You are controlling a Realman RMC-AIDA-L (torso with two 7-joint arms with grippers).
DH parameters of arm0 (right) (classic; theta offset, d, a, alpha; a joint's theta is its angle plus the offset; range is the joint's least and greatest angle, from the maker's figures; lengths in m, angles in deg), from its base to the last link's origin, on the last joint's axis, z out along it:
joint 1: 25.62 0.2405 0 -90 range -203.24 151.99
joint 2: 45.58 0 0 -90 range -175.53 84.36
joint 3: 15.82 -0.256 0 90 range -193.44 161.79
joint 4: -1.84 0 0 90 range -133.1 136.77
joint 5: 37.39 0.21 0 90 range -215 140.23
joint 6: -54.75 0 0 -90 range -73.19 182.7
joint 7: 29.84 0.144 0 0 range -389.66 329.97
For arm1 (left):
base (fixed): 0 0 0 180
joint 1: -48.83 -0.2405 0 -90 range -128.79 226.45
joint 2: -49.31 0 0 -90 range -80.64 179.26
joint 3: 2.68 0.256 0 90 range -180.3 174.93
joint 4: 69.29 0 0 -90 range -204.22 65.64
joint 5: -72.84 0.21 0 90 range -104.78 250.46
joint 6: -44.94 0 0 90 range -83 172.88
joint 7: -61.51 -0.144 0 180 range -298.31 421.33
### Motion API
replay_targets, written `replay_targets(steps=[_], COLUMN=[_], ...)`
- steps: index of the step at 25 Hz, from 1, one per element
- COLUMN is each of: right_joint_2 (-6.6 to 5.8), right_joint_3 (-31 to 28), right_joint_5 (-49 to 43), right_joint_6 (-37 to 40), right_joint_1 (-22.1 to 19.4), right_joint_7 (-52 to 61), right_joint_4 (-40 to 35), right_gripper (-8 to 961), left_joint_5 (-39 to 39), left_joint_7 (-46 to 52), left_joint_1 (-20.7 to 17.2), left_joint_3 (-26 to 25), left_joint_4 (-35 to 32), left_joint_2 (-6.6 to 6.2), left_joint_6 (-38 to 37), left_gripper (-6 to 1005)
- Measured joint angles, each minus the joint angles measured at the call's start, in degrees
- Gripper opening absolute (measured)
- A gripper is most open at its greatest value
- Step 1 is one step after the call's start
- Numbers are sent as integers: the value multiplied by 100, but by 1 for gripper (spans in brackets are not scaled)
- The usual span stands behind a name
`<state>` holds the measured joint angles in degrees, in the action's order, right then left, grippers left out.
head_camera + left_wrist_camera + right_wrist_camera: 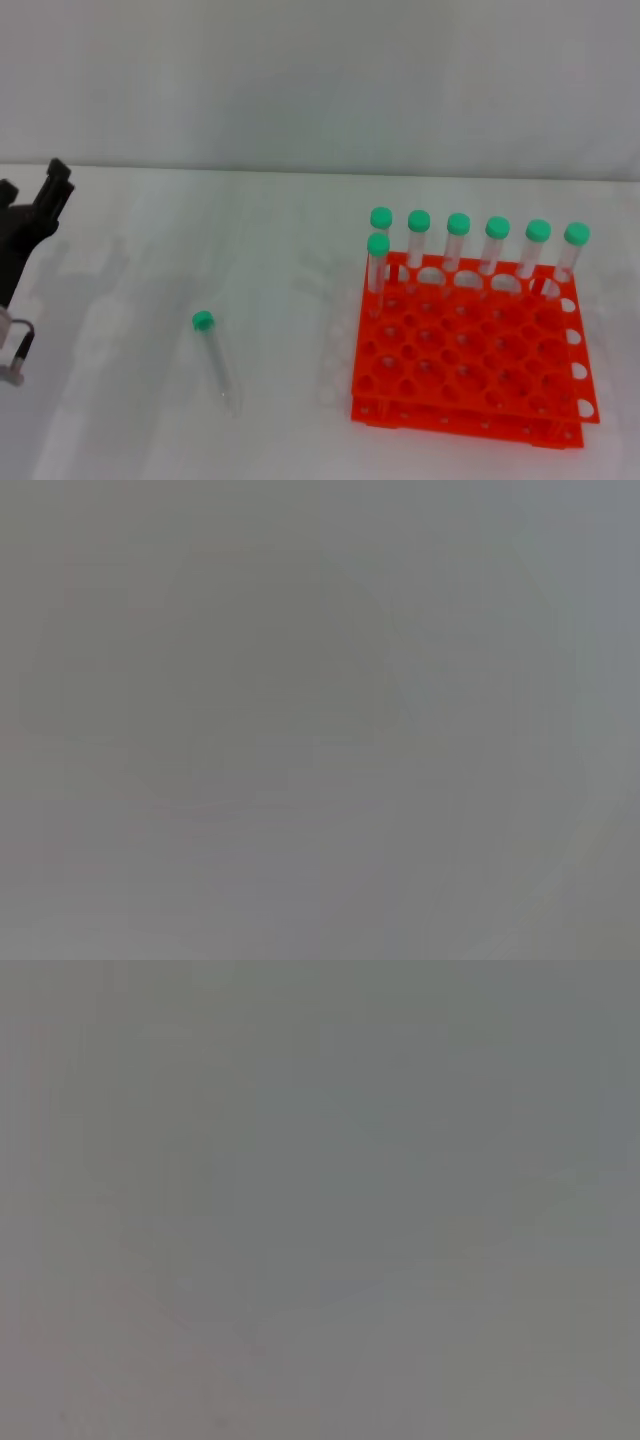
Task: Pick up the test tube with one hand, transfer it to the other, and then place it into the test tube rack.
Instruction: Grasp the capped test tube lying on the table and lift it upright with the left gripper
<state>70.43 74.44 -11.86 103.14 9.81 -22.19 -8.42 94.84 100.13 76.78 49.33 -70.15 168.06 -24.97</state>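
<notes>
1. the test tube [217, 364] lies flat on the white table [150, 250], in the lower left-centre of the head view.
2. its long axis runs nearly up-and-down in the frame, tilted a little: the green cap points to the upper left, and the clear rounded end points to the lower right.
3. the left gripper [50, 200] shows at the far left edge of the head view, in the upper left part of the table area, dark and partly cut off by the frame edge.
4. the tube sits well apart from that gripper, lower and to the right of it; nothing touches the tube and it is not between any jaws.
5. the left jaws are parted.
6. the right gripper does not appear in the head view.
7. the test tube rack [470, 345], orange-red, stands at the right of the frame, well apart from the lying tube.
8. seven other green-capped tubes [457, 240] stand upright in the rack: six in a row along its far edge and one just in front of the row's left end.
9. both wrist views show only a flat grey blur, with nothing to make out.
</notes>
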Motion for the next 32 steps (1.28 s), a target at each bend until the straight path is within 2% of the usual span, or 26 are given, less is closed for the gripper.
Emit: replay_targets(steps=[4, 7, 9, 10, 12, 14, 18, 21, 26, 28, 32], right_joint_2=[-9, -11, -15, -18, -26, -33, -46, -48, -55, -55, -63], right_joint_3=[0, 0, 0, 1, 20, 37, 44, 51, 55, 55, 54], right_joint_5=[-11, -13, -13, -14, -14, -14, -13, -13, -21, -21, -23], right_joint_6=[18, 33, 38, 40, 41, 41, 42, 41, 41, 41, 50], right_joint_1=[6, 17, 22, 25, 37, 40, 63, 96, 121, 121, 122], right_joint_7=[0, 0, -2, -6, -25, -32, -36, -47, -51, -51, -53], right_joint_4=[-5, -5, -5, -5, -5, -5, -3, -2, -3, -3, 5], right_gripper=[872, 872, 872, 872, 873, 873, 873, 873, 873, 873, 873], left_joint_5=[783, 1455, 1885, 2258, 2754, 3278, 4127, 4736, 6685, 7519, 8796], left_joint_7=[1199, 2381, 3234, 3927, 4733, 5477, 6621, 7492, 9864, 10681, 11498], left_joint_1=[-238, -473, -612, -735, -904, -1092, -1552, -1743, -1645, -1448, -903], left_joint_3=[57, 57, 56, 58, 57, 56, 28, 11, -159, -445, -1358], left_joint_4=[-861, -1480, -1762, -1954, -2231, -2624, -3697, -4314, -5142, -5379, -5710], left_joint_2=[-78, -226, -382, -523, -716, -853, -961, -1069, -1434, -1567, -1706], left_joint_6=[479, 705, 753, 754, 734, 718, 679, 631, 226, -250, -1404], left_gripper=[855, 855, 855, 853, 849, 845, 842, 842, 841, 840, 839])
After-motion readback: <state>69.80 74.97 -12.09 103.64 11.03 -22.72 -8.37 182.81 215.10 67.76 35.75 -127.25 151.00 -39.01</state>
